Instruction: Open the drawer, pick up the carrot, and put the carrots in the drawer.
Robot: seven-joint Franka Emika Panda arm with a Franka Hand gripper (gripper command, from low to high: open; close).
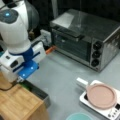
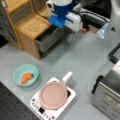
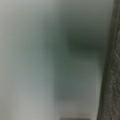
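Orange and small, one carrot [image 2: 26,77] lies inside one teal bowl [image 2: 25,74], at about eight o'clock in a front view, near the bottom edge. Its green end points to the bowl's right side. Just beside the bowl, toward five o'clock from it, stands one white hot plate [image 2: 53,103] with one pink pan [image 2: 53,95] on it; the pan's pale handle points up toward one o'clock. In both front views this pair shows, and in a front view the bowl's rim [image 1: 79,116] is cut by the bottom edge.

Farther back, one grey drawer [image 2: 47,40] is pulled out of the wooden cabinet [image 2: 30,27]; something green shows inside it. One gripper [image 2: 58,24], on a blue and white wrist, is low over the drawer, at about twelve o'clock in a front view; its fingertips are hidden, so I cannot tell if they are spread or pressed together. The wrist view gives only a grey blur.

One silver toaster oven [image 1: 86,40] with three black knobs stands at the far side, at about one o'clock in a front view. A second orange thing [image 1: 50,50] lies near its left corner.
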